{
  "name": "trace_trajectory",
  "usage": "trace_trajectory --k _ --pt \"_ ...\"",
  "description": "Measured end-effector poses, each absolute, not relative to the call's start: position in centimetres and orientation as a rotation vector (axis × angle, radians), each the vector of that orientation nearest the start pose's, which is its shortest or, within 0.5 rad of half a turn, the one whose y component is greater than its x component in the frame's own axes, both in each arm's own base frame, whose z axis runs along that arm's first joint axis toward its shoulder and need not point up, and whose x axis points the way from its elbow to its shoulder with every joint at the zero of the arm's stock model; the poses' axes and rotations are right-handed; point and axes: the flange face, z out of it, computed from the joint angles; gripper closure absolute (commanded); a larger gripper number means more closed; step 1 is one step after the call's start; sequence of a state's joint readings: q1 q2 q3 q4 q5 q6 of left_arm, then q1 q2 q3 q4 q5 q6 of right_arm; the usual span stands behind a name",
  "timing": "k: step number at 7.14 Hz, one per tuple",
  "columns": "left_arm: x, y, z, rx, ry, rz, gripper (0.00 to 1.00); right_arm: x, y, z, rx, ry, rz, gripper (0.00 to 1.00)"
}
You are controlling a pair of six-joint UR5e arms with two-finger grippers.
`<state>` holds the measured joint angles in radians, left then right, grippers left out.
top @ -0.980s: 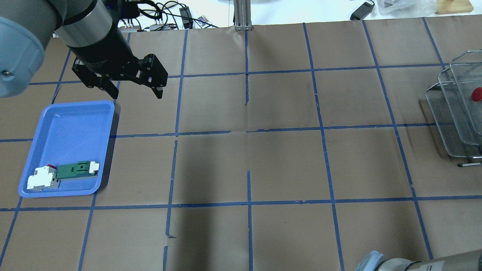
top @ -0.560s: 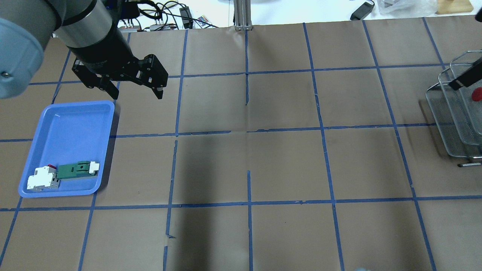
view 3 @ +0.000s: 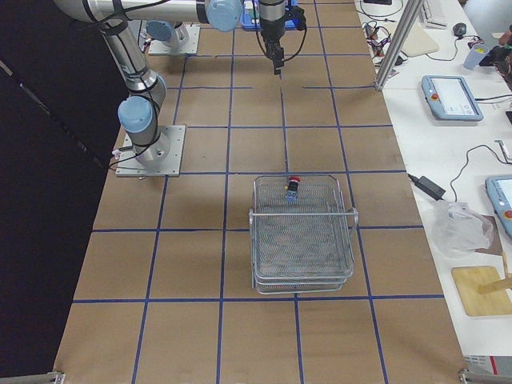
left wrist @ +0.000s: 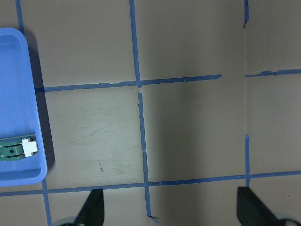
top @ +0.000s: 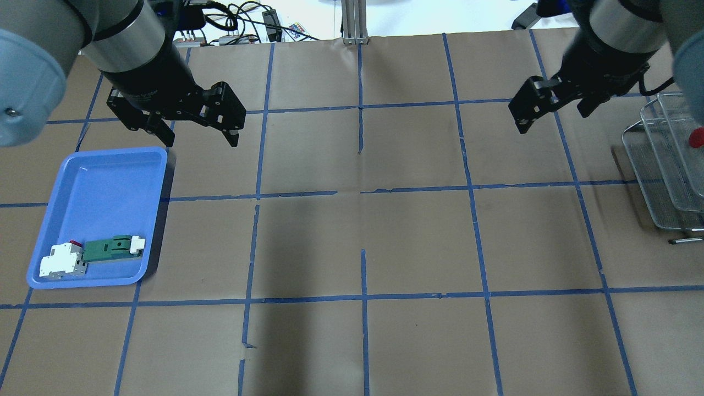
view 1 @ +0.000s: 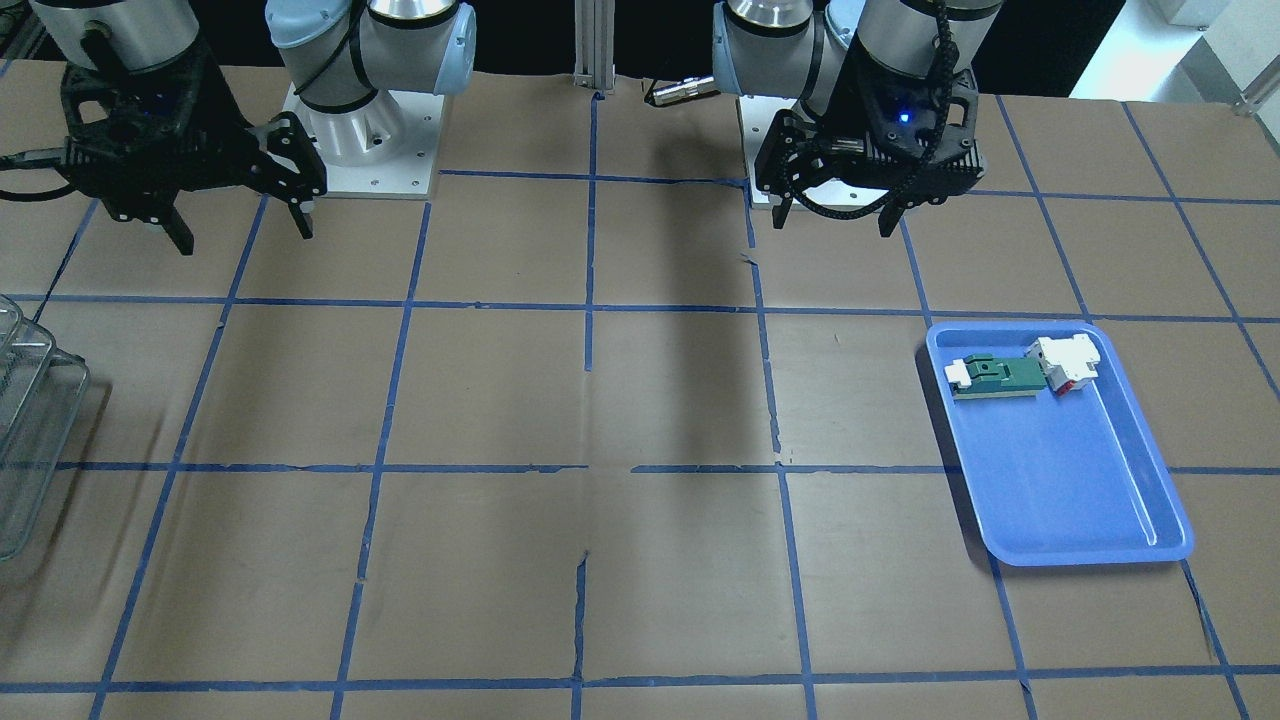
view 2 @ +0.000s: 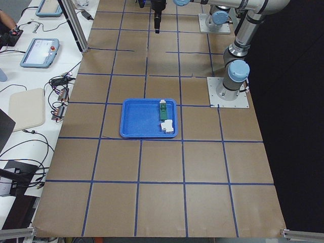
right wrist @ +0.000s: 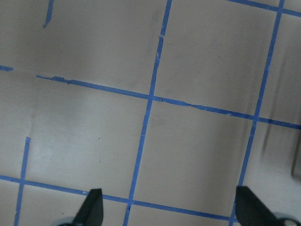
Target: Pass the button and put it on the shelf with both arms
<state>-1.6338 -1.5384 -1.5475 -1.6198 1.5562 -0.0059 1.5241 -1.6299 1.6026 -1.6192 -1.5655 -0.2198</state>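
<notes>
The button shows its red cap at the right edge of the overhead view. In the exterior right view it lies on the upper level of the wire-mesh shelf, near that level's far rim. The shelf stands at the table's right end and also shows at the left edge of the front view. My right gripper is open and empty, above the table to the left of the shelf. My left gripper is open and empty, just beyond the blue tray's far right corner.
A blue plastic tray lies at the left and holds a green-and-white flat block and a white part at its near end. Brown paper with a blue tape grid covers the table. Cables and an aluminium post sit at the far edge.
My right gripper has come away from the shelf and moved left into full view, open and empty. The button stays on the shelf. My left gripper has not moved.
</notes>
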Motion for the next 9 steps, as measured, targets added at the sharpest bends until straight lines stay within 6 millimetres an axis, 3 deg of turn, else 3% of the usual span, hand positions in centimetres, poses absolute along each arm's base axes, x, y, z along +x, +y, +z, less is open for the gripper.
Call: trace_trajectory --k 2,4,9 --pt "-16.4 -46.8 51.0 0.093 3.154 -0.012 0.0 12.2 -50.4 50.7 -0.048 3.148 -0.04 0.0" --pt "-16.5 -46.7 51.0 0.095 3.154 -0.014 0.0 12.5 -51.0 50.6 0.066 3.146 0.005 0.0" --pt "-16.5 -46.7 51.1 0.097 3.154 -0.017 0.0 12.7 -51.0 50.5 0.038 3.151 0.01 0.0"
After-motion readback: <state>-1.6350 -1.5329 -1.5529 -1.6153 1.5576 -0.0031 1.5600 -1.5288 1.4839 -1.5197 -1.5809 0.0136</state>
